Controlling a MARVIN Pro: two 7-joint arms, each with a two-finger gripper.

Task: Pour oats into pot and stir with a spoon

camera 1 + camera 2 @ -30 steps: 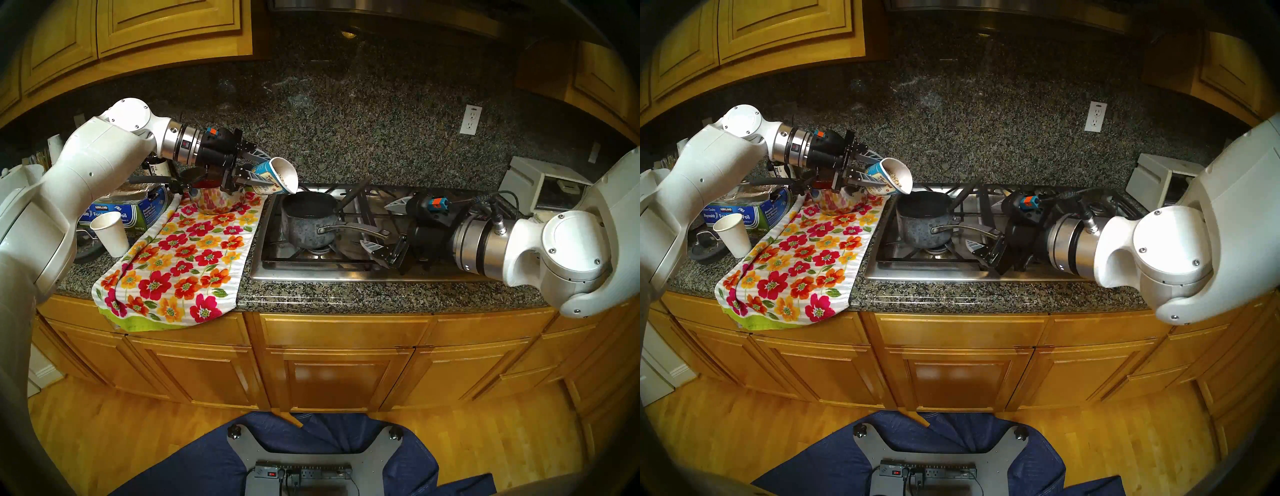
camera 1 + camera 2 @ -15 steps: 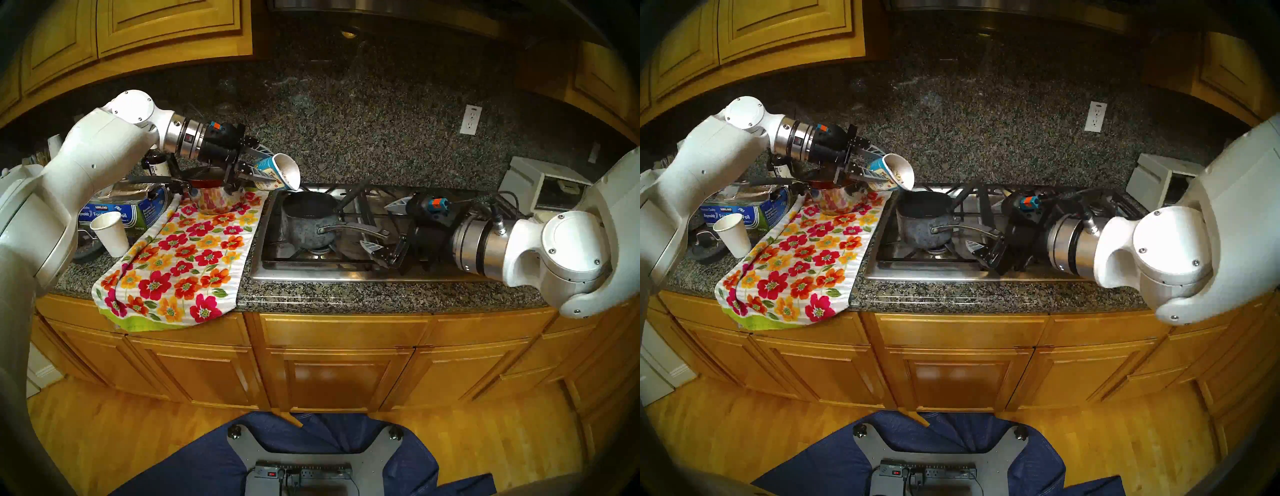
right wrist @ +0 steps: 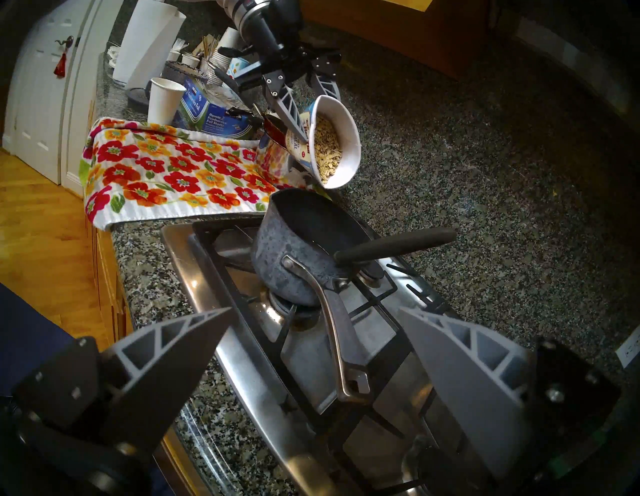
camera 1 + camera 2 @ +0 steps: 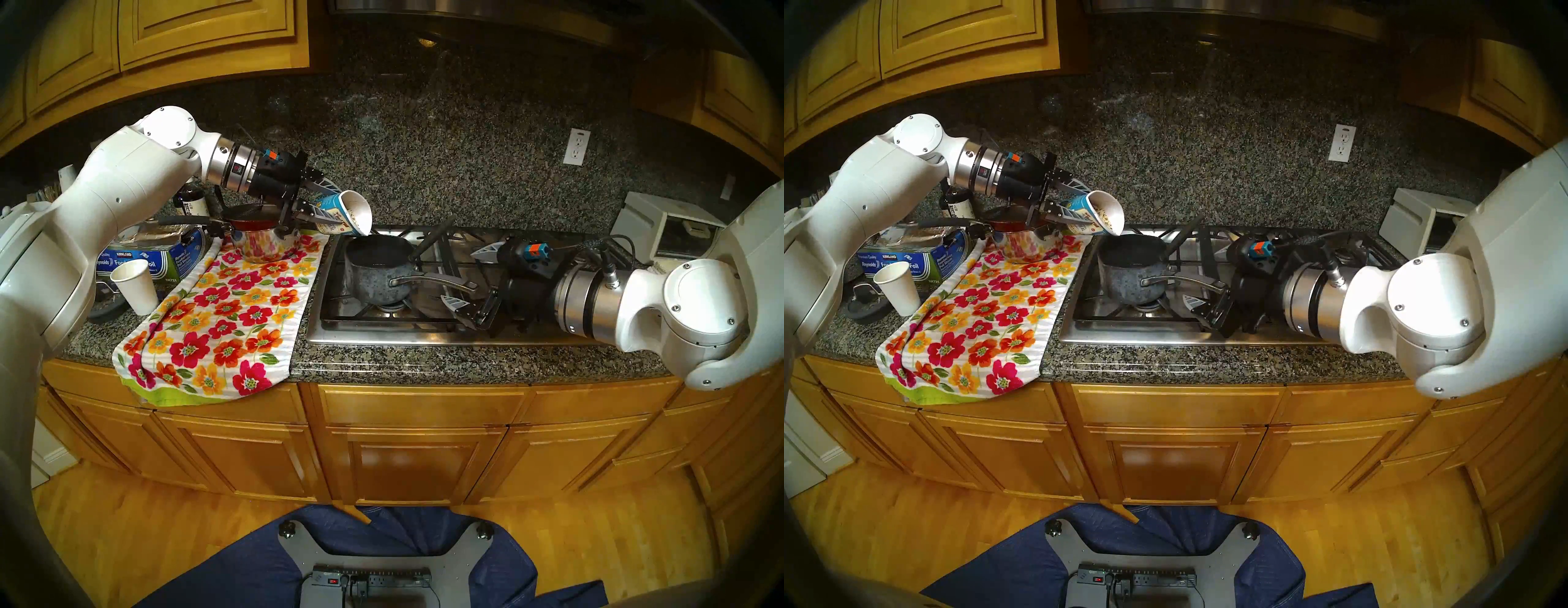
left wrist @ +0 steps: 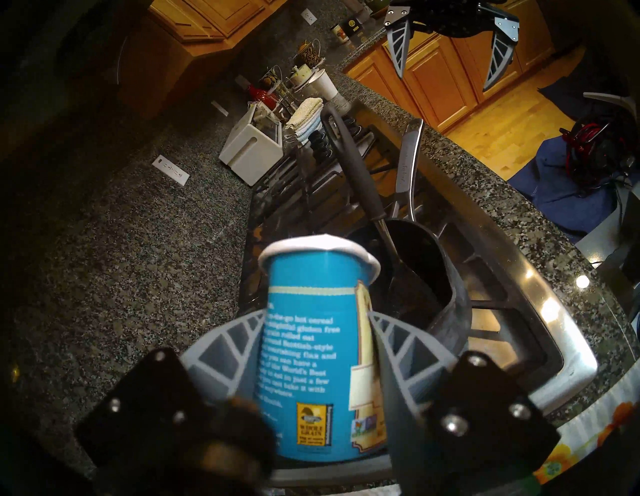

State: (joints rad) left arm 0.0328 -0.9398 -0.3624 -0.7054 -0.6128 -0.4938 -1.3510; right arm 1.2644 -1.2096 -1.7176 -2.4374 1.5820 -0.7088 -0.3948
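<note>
Right wrist | left pincer (image 3: 304,114) grips tipped oat cup (image 3: 334,142) | over pot (image 3: 304,249)

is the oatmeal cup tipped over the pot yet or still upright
Tipped. The cup lies nearly on its side in the left gripper, mouth angled down above the pot. Oats have slid toward the rim; none visibly falling.

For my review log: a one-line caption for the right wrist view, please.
Left pincer tips the oatmeal cup of oats over the saucepan holding a black spoon; right pincer open.

Flowered towel (image 4: 220,314) on granite counter (image 4: 424,365), white paper cup (image 4: 135,286) beside foil box (image 4: 148,259), shiny steel pot (image 4: 263,246) on towel's far end
</note>
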